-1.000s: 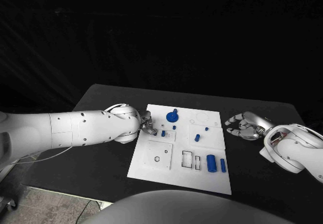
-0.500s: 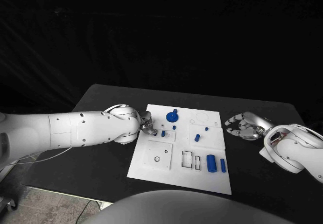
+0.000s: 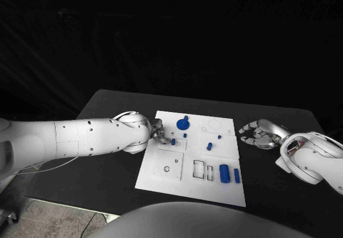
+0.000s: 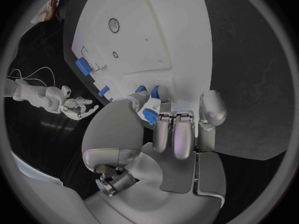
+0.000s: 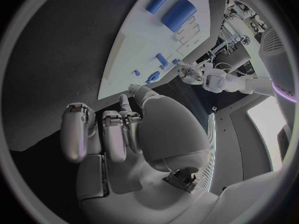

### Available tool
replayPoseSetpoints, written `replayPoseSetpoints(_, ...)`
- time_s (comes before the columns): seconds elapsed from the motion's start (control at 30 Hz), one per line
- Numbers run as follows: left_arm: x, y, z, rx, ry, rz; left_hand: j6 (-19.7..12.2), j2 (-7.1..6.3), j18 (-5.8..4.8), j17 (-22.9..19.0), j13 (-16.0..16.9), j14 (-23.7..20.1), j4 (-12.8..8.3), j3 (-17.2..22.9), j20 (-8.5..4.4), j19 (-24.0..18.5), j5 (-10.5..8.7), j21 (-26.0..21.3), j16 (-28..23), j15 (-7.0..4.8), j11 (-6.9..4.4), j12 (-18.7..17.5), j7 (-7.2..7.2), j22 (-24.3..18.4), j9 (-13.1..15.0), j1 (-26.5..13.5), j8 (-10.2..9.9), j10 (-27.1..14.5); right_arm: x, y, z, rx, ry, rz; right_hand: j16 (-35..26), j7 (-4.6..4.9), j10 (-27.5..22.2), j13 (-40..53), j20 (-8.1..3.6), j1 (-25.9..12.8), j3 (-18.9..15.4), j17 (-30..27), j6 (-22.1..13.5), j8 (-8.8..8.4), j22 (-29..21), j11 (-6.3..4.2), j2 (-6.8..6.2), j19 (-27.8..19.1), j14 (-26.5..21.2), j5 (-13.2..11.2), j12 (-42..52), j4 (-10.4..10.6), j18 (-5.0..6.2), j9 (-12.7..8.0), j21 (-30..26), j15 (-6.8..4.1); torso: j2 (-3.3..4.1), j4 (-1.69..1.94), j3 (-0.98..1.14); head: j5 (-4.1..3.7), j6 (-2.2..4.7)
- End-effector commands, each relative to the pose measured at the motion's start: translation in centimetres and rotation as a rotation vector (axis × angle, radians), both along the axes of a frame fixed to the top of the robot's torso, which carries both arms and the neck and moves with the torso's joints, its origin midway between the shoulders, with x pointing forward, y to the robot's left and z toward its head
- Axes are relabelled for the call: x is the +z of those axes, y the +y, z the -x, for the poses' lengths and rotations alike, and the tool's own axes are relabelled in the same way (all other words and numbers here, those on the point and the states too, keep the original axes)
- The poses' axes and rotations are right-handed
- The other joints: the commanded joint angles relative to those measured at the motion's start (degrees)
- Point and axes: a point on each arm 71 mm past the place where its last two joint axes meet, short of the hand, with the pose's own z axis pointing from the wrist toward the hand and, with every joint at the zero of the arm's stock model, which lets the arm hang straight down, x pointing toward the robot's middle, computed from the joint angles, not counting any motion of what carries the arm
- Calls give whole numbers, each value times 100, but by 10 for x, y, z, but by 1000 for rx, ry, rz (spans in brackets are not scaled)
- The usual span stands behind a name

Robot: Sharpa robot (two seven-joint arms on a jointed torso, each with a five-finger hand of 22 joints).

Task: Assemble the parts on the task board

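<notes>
The white task board point(image 3: 161, 173) lies in the middle of the black table. My left hand point(image 3: 158, 135) is at the board's left edge. Its thumb and fingertips point(image 4: 163, 122) close around a small blue peg point(image 3: 173, 142) that stands upright on the board point(image 4: 156, 30); the same peg point(image 4: 148, 115) sits between them in the left wrist view. A blue knob point(image 3: 183, 122) stands just beyond it. My right hand point(image 3: 258, 134) hovers off the board's right side, fingers curled in on nothing. A blue cylinder point(image 3: 224, 173) and a blue bar point(image 3: 236, 175) lie at the near right.
Further small blue parts point(image 3: 209, 146) sit mid-board, next to rectangular slots point(image 3: 199, 169) and a round hole point(image 3: 166, 168). Black table point(image 3: 107, 163) surrounds the board, with its near edge close below.
My left hand's fingers have edged slightly to the right. The peg and the right hand have kept their places.
</notes>
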Motion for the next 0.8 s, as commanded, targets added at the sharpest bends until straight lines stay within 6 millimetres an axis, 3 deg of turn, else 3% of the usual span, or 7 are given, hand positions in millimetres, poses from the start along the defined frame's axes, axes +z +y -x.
replayPoseSetpoints(0.03,-1,-2,0,-11,6,14,33,131,90,1507,1509,602,23,-314,32,17,-397,-33,14,57,48,35,22,135,-15,-389,-38,589,-1,0,1,6,11,8,19,19,602,1510,-9,53,32,1508,34,-18,1082,40,8,-38,599,21,22,-12,106,-5,-30,53,0,1,1,-15,1)
replayPoseSetpoints(0.1,-1,-2,0,-10,7,15,52,204,90,1507,1509,602,29,-522,35,27,-566,-35,14,56,47,35,21,151,-14,-606,-42,589,-1,0,1,6,11,8,19,19,602,1510,-9,53,32,1508,34,-18,1082,40,8,-38,599,21,22,-12,106,-5,-30,53,0,3,1,-20,1)
replayPoseSetpoints(0.17,-1,-2,-1,-7,8,14,85,281,90,1507,1509,602,33,-744,32,35,-558,-38,14,57,42,35,16,168,-2,-807,-31,589,-1,0,1,6,11,8,19,19,602,1510,-9,53,32,1508,34,-18,1082,40,8,-38,599,21,22,-12,106,-5,-30,53,-1,1,1,-20,1)
replayPoseSetpoints(0.33,-2,0,-2,5,11,5,192,417,85,1507,1509,602,31,-1154,23,66,-757,-31,14,39,23,35,-15,212,127,-1040,122,589,-1,0,1,5,12,8,19,19,602,1510,-9,53,32,1508,34,-18,1082,40,8,-38,599,21,22,-12,106,-5,-30,53,-1,0,1,-30,1)
replayPoseSetpoints(0.8,0,1,-6,24,-26,23,178,694,70,1507,1509,602,28,-1590,-2,140,-610,3,14,10,-10,35,-52,296,412,-996,401,589,-1,0,1,4,11,6,19,21,602,1510,-8,55,45,1508,34,-18,1078,42,12,-43,599,25,22,-15,108,-8,-40,55,2,4,-4,-30,1)
